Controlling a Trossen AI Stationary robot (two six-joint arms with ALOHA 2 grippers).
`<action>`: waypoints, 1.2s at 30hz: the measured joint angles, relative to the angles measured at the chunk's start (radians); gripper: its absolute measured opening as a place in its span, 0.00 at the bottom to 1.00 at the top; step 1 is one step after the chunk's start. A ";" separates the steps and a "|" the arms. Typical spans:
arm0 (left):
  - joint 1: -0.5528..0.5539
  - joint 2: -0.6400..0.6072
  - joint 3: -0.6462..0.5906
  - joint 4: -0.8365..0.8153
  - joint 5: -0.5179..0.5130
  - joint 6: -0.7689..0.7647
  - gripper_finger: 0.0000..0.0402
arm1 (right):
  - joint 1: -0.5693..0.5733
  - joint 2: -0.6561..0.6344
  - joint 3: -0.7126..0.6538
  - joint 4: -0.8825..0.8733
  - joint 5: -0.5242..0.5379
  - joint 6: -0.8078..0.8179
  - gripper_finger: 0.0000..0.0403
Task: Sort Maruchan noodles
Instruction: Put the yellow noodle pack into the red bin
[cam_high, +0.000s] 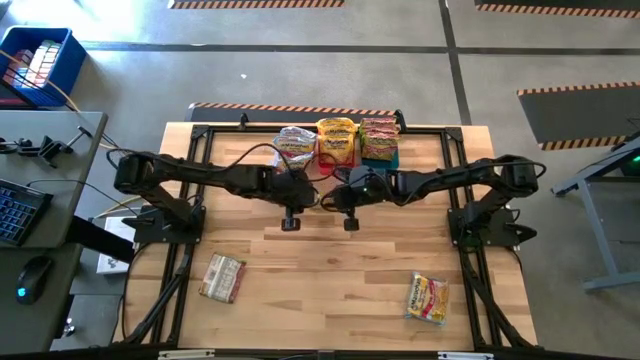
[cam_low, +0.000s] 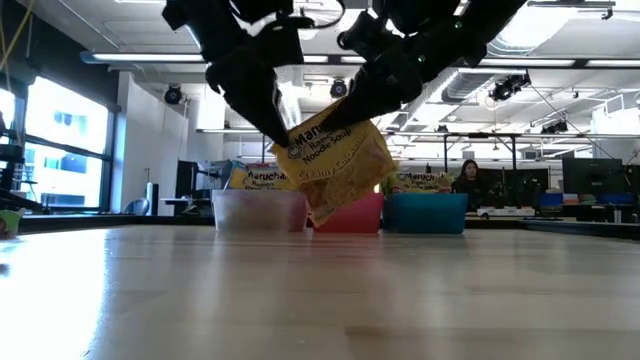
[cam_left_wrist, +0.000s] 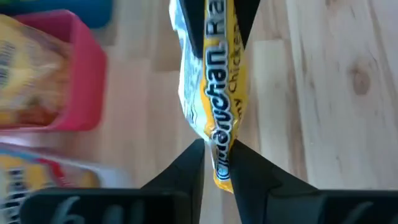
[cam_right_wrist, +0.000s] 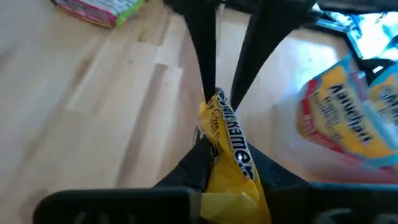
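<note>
Now both grippers meet above the middle of the table (cam_high: 330, 290), a little toward its far edge, and between them hangs one yellow packet (cam_low: 335, 165). It is in the air, clear of the wood, tilted, with its printed face toward the low camera. The left gripper (cam_left_wrist: 216, 155) has its fingers (cam_left_wrist: 186, 165) pressed together on one end of this packet. The right gripper (cam_right_wrist: 227, 165) has its fingers clamped on the other end, so the packet is held by both at once.

Along the far edge stand three bins in a row: a clear bin (cam_low: 258, 211) nearest the far left corner, a red bin (cam_low: 350, 214) in the middle, and a teal bin (cam_low: 428, 213) toward the far right corner. Each bin has packets in it: silvery-white ones (cam_high: 296, 146) in the clear bin, yellow ones (cam_high: 336, 140) in the red bin, reddish ones (cam_high: 379, 138) in the teal bin.

Two more packets lie flat on the table, well apart from each other. A reddish packet (cam_high: 222, 277) is near the front left corner, and a second yellow packet (cam_high: 427, 298) is near the front right corner.

Behind the table, in the room, a person (cam_low: 468, 178) sits at a desk.
</note>
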 joint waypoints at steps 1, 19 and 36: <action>0.000 -0.018 -0.005 -0.001 -0.015 0.003 0.16 | -0.001 -0.005 0.000 -0.003 0.024 -0.015 0.07; -0.003 -0.392 -0.668 1.009 -0.018 -0.005 0.13 | -0.285 -0.141 -0.253 0.542 -0.038 -0.069 0.01; -0.001 -0.392 -0.699 1.073 -0.022 -0.005 0.13 | -0.509 0.057 -0.244 0.733 -0.326 0.067 0.01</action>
